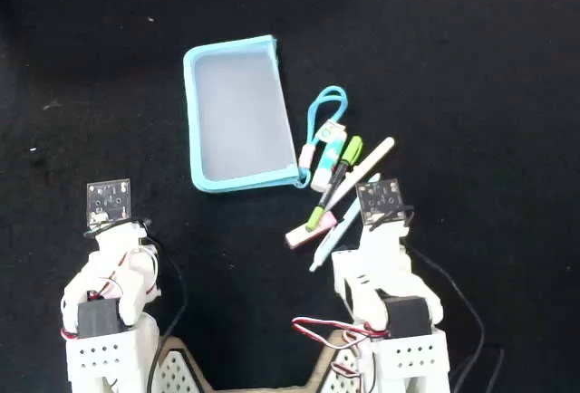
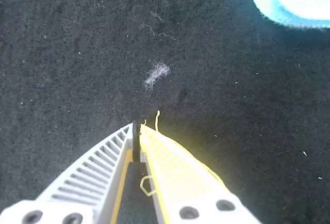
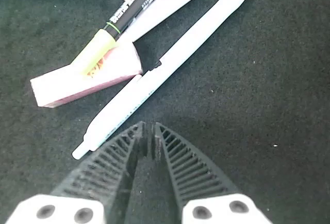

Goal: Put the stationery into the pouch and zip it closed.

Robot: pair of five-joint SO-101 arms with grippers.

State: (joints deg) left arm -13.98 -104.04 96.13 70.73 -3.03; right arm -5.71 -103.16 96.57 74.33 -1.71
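Observation:
A light blue pouch (image 1: 237,114) lies flat in the middle of the black table, its strap loop (image 1: 326,108) off to its right; one corner of the pouch (image 2: 294,2) shows in the left wrist view. Right of it lies a pile of stationery: a green-capped highlighter (image 1: 340,171), a white pen (image 1: 362,171), a pink eraser (image 1: 308,230) and a pale pen (image 1: 331,239). My right gripper (image 3: 149,128) is shut, hovering just short of the white pen (image 3: 170,64) and the pink eraser (image 3: 85,82). My left gripper (image 2: 138,128) is shut over bare cloth, well short of the pouch.
The black cloth (image 1: 471,94) covers the whole table. A tuft of lint (image 2: 156,73) lies ahead of the left gripper. Both arm bases (image 1: 104,339) stand at the near edge, with red cables (image 1: 326,330) between them.

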